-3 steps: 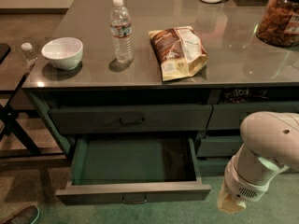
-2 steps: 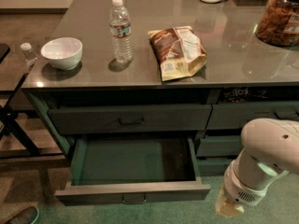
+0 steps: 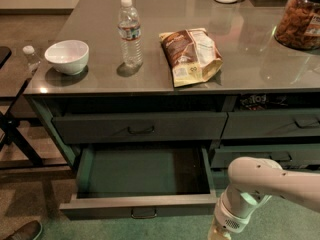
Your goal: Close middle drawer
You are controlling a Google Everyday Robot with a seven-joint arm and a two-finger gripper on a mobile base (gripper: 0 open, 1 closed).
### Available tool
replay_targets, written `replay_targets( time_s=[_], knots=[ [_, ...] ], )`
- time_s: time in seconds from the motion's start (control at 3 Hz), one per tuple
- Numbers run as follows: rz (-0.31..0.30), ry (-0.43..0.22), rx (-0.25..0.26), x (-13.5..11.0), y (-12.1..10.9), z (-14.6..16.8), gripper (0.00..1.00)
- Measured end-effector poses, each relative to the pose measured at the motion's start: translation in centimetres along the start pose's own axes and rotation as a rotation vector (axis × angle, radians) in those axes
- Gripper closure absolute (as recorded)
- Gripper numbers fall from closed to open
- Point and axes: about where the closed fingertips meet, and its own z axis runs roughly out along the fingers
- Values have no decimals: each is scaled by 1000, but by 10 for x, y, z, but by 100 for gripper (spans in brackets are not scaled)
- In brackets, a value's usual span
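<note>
My arm has dropped lower and leftward. The gripper [image 3: 220,232] now sits at 4 o'clock from the middle drawer [image 3: 142,203], which stands wide open, likely lining up to push its front. Whether it's spread or closed, I cannot tell.

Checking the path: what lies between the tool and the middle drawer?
Nothing: camera view shows a bare stretch from tool, bottom right, to middle drawer.

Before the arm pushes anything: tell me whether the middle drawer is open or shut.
Open. The middle drawer is pulled far out, its green floor exposed. The hand hangs low beside its right front corner.
</note>
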Motion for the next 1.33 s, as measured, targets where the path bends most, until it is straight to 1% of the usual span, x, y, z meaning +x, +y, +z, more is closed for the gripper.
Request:
replay_targets(
  time_s=[0.33, 0.67, 1.0, 1.33],
  knots=[
    [0, 0, 2, 0, 0, -1, 100],
    [18, -17, -4, -4, -7, 18, 100],
    [31, -49, 26, -23, -37, 38, 100],
    [38, -70, 49, -41, -68, 51, 100]
  ],
)
